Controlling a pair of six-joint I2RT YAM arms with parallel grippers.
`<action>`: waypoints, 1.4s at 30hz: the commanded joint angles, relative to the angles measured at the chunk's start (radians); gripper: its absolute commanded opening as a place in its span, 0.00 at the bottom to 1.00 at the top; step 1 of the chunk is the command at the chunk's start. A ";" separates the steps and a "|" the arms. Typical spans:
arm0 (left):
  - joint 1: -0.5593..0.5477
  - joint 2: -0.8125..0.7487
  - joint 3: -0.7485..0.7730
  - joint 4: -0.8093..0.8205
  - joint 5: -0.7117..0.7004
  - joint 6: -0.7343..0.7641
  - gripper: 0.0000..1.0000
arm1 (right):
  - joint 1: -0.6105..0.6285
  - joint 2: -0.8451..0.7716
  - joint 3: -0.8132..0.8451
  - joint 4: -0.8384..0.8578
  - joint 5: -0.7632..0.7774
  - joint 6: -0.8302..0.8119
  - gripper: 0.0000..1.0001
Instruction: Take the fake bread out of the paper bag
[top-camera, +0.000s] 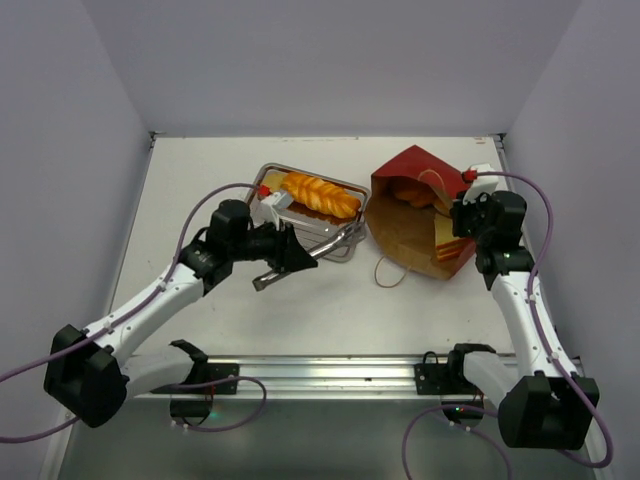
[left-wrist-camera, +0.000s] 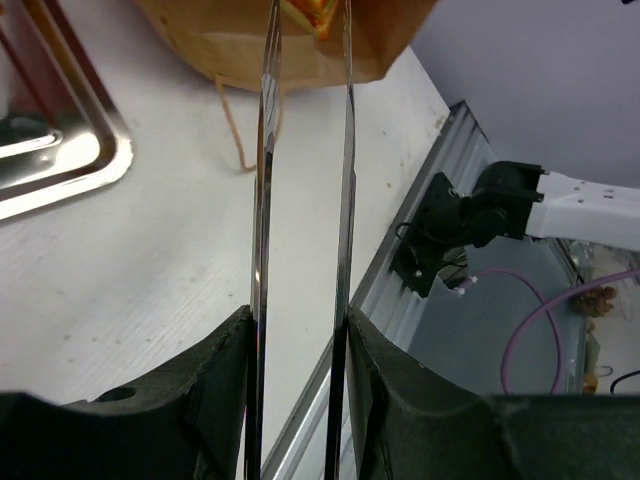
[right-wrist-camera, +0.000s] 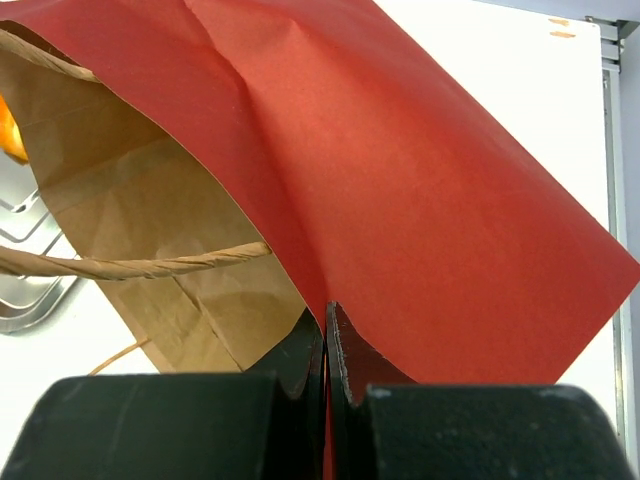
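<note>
rail (top-camera: 330, 372): aluminium, across the bottom of the top view, with both arm bases on it.
table (top-camera: 200, 200): white, fills the middle of the top view.
left gripper (top-camera: 298, 252) (left-wrist-camera: 298, 330): centre-left of the top view. Its fingers are narrowed on metal tongs, 1 blade lying against each finger.
tongs (top-camera: 338, 238) (left-wrist-camera: 262, 200): the 2 blades run apart and parallel up the wrist view, out through its top edge. In the top view they slant up and right, with the tips between the tray's right rim and the bag's mouth.
right gripper (top-camera: 463, 215) (right-wrist-camera: 325, 345): centre-right of the top view. Its fingers are pressed together, pinching the bag's red wall at its edge.
paper bag (top-camera: 415, 160) (left-wrist-camera: 200, 40) (right-wrist-camera: 400, 180): lying on its side right of centre, red outside and brown inside. The mouth faces the tray.
string handle (top-camera: 385, 270) (left-wrist-camera: 235, 130): 1 loop lies on the table below the mouth.
bagged piece (top-camera: 410, 192) (left-wrist-camera: 305, 12): orange fake bread inside the bag. In the left wrist view it shows between the blades at the top edge; I cannot tell whether they touch.
tray (top-camera: 300, 170) (left-wrist-camera: 60, 150) (right-wrist-camera: 25, 290): metal, upper centre, just left of the bag.
braided loaf (top-camera: 318, 193): glossy orange fake bread lying in the tray.
</note>
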 joint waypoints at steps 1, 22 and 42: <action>-0.113 -0.026 -0.012 0.106 -0.051 -0.084 0.43 | -0.020 0.007 0.045 -0.016 -0.071 -0.026 0.00; -0.372 0.696 0.373 0.526 -0.194 -0.525 0.44 | -0.035 0.002 0.032 -0.020 -0.117 -0.019 0.00; -0.374 0.944 0.614 0.385 -0.185 -0.503 0.45 | -0.033 -0.002 0.030 -0.020 -0.126 -0.017 0.00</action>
